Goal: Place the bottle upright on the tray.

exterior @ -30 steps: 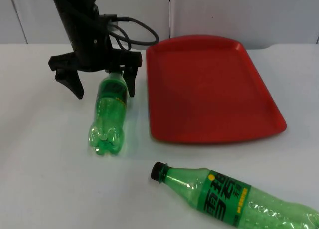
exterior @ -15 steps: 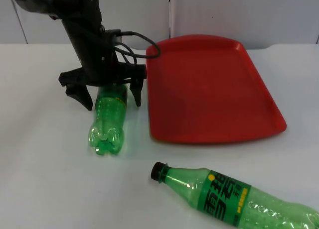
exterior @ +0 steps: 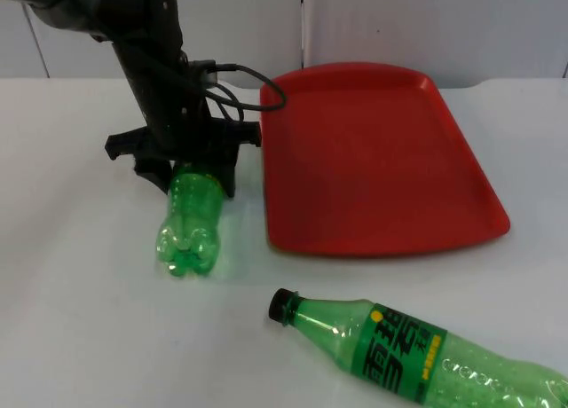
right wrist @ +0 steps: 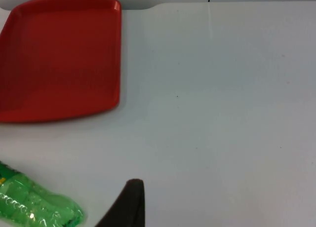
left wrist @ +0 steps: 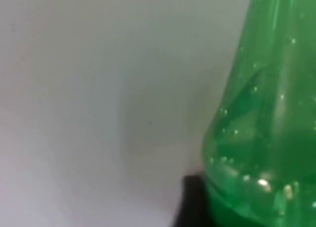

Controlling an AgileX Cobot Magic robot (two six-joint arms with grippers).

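Small green clear-plastic bottle (exterior: 189, 222) lies on its side on the white table top (exterior: 80, 319), just left of the red rectangular plastic tray (exterior: 377, 160) and apart from its rim. Long axis runs roughly toward and away from the camera: lobed base toward the near edge, neck end away, under the arm. In the left wrist view the green bottle wall (left wrist: 266, 118) sits close against a black fingertip.

Left gripper (exterior: 197, 170) is down over the bottle's neck half, fingers straddling the body, one on each flank, closed in narrow to the bottle's width. Firm clamp or only contact: cannot tell.

Judgement: the left arm is far nearer. The grasp crosses the long axis near the neck, so standing the bottle up means swinging the base down, then carrying it right onto the tray.

A second, larger green labelled bottle with a black cap (exterior: 408, 350) lies on its side near the front edge, well apart. The right gripper (right wrist: 126, 207) waits above the table beside that bottle's base end (right wrist: 34, 202); finger state cannot be told.
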